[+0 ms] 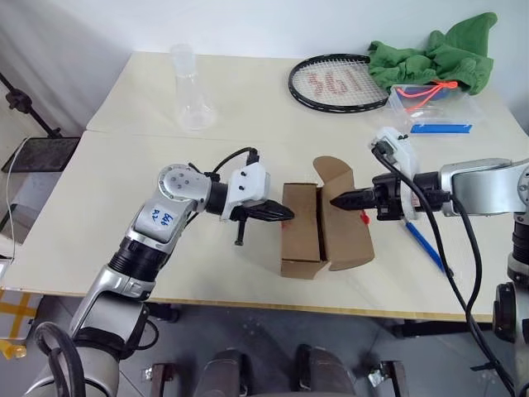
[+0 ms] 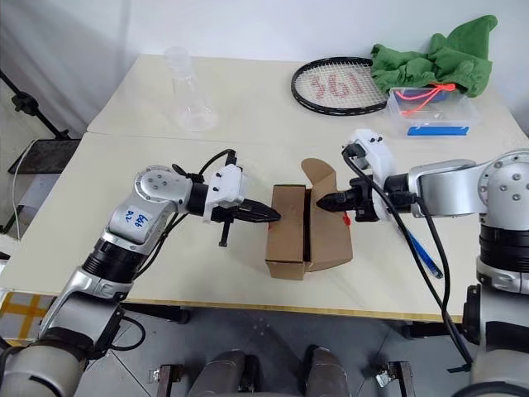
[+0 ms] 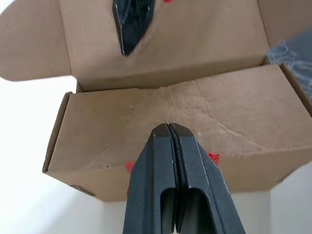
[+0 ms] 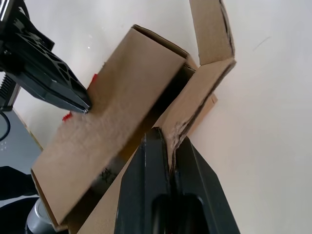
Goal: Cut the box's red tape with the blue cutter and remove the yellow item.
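"361" is read on the racket (image 1: 340, 83), while one box (image 1: 302, 240) flap is pinched by the closed right pincer (image 1: 335, 201) and the other touched by the closed, empty left pincer (image 1: 289, 214).

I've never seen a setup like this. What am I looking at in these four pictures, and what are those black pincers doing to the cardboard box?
It is a two-armed robot. Two pictures come from its head, looking down on a table; two come from cameras on its wrists. The left gripper is shut, its tip against the closed flap of the box. The right gripper is shut on the box's opened flap, pinching its edge. Scraps of red tape show on the box. The blue cutter lies on the table by the right arm. Farther back are a racket, a flask, a green cloth and a clear container.
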`<move>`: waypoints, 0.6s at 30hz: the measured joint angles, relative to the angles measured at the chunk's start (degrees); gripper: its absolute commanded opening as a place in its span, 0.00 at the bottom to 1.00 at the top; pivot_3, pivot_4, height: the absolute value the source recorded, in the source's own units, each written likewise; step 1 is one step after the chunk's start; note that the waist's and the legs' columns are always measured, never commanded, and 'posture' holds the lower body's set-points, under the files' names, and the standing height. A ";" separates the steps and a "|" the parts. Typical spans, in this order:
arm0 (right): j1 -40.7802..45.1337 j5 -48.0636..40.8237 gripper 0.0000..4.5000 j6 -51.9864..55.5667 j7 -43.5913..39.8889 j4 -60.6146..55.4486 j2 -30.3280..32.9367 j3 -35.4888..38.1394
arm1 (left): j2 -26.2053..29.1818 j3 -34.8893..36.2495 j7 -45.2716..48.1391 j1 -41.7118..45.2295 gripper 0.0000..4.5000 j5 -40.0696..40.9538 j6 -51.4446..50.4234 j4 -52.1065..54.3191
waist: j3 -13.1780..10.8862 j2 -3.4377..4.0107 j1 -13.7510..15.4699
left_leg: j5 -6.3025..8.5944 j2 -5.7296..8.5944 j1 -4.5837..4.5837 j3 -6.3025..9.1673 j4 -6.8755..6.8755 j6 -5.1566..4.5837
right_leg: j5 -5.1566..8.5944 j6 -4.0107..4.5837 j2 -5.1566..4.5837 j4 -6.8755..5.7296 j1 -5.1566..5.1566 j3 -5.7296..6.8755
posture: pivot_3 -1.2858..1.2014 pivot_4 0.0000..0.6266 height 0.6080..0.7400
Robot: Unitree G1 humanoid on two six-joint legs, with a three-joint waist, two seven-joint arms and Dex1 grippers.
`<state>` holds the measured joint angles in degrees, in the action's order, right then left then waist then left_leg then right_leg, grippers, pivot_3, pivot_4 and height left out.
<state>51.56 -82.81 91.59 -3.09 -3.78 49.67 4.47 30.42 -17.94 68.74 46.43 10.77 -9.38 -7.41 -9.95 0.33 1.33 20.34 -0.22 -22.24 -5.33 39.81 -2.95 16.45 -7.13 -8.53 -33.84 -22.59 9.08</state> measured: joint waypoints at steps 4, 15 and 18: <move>-0.16 0.65 0.00 0.18 -0.92 -0.41 3.74 0.41 | 4.65 0.15 1.05 -1.41 0.00 -0.95 -0.13 1.27 | 0.10 0.00 -0.09 | 0.00 -0.01 0.22 -0.05 -0.03 0.00 | 0.00 0.00 -0.02 0.01 0.19 -0.04 | 0.52 0.24 1.00; -8.56 10.04 0.00 0.60 -2.52 -0.50 1.26 -2.54 | 3.43 -1.93 0.82 -8.59 0.00 -5.28 -2.12 -1.73 | 0.17 0.11 0.50 | -0.04 0.10 -0.24 0.05 0.27 -0.08 | -0.05 -0.10 -0.08 -0.05 -0.05 -0.03 | 0.52 0.24 1.00; -9.54 12.35 0.00 0.56 -4.63 -1.02 -0.29 -3.10 | 3.23 -2.54 0.89 -8.43 0.00 -6.49 -1.93 -2.60 | 0.13 0.16 0.95 | -0.06 0.19 -0.31 0.04 0.29 -0.12 | -0.11 -0.20 -0.11 0.00 -0.08 -0.04 | 0.52 0.24 1.00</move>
<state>42.01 -70.46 92.15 -7.72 -4.80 49.38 1.37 33.65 -20.48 69.63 38.00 4.28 -11.31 -10.01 -9.82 0.49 2.28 20.28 -0.03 -22.55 -5.29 40.10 -3.07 16.33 -7.34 -8.64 -33.85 -22.67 9.04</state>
